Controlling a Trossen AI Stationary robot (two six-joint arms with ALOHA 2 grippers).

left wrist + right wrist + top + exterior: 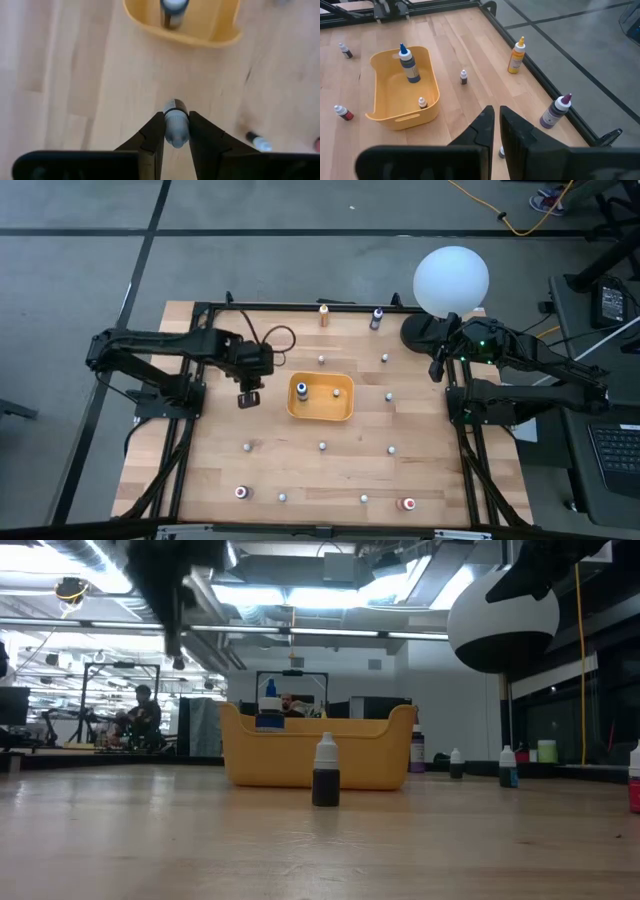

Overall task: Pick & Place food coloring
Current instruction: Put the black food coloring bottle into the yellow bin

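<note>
Because my left gripper (176, 131) is clamped only on the cap end of a small food coloring bottle (175, 120), left of centre in the high view beside the yellow tray (322, 413), I fear it slipping out mid-carry. The right gripper (496, 131), fingers together, waits at the upper right.

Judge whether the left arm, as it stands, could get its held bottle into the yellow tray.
Probably yes. The left pincer is shut on a small white-capped bottle just beside the yellow tray, above the table. The tray holds only two bottles, and nothing stands between pincer and rim.
</note>
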